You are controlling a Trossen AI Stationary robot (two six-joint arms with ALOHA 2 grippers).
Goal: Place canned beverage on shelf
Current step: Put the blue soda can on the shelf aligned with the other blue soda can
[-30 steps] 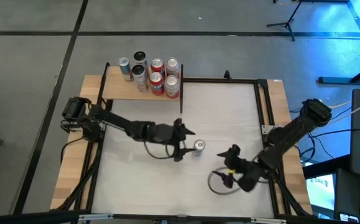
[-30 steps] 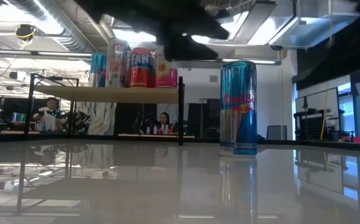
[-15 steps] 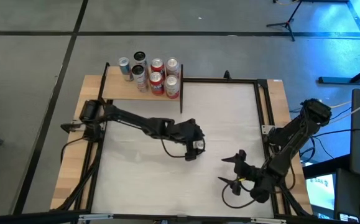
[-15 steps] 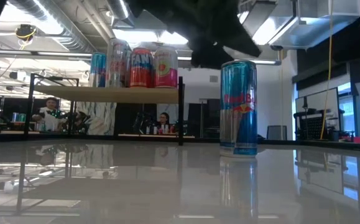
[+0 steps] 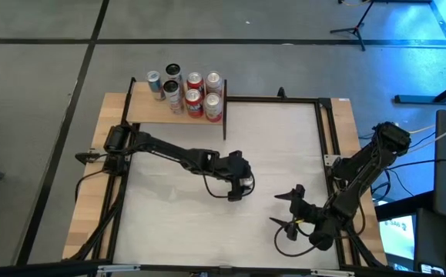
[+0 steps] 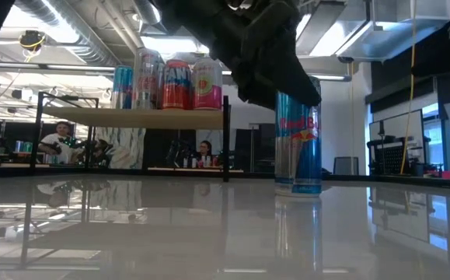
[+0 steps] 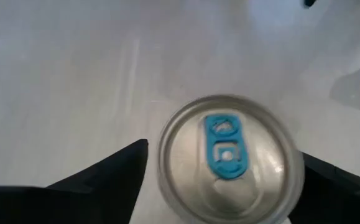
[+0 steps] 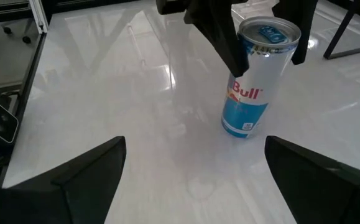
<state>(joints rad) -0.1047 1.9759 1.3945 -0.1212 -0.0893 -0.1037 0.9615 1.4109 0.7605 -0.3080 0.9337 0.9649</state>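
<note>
A tall blue-and-silver can (image 6: pixel 298 148) stands upright on its base on the white tabletop, right of the middle. It shows from above in the left wrist view (image 7: pixel 229 190) and from the side in the right wrist view (image 8: pixel 251 93). My left gripper (image 5: pixel 240 183) is open and points down over the can's top, one finger (image 8: pixel 220 31) on each side of the rim. I cannot see either finger touch it. My right gripper (image 5: pixel 288 209) is open and empty, near the table's near right. The shelf (image 5: pixel 147 114), a tan board in a black frame, stands at the far left.
Several cans (image 5: pixel 192 94) stand close together on the shelf's right part, and its left part (image 5: pixel 142 115) is bare. A black frame (image 5: pixel 321 123) runs along the table's far and right edges. People sit in the room behind the table (image 6: pixel 57 140).
My left gripper has gone toward the table's right edge, from beside the can to right above it, and has come down so its fingers stand on either side of the can's top. The can has stayed where it was. My right gripper has drawn back a little toward the near right.
</note>
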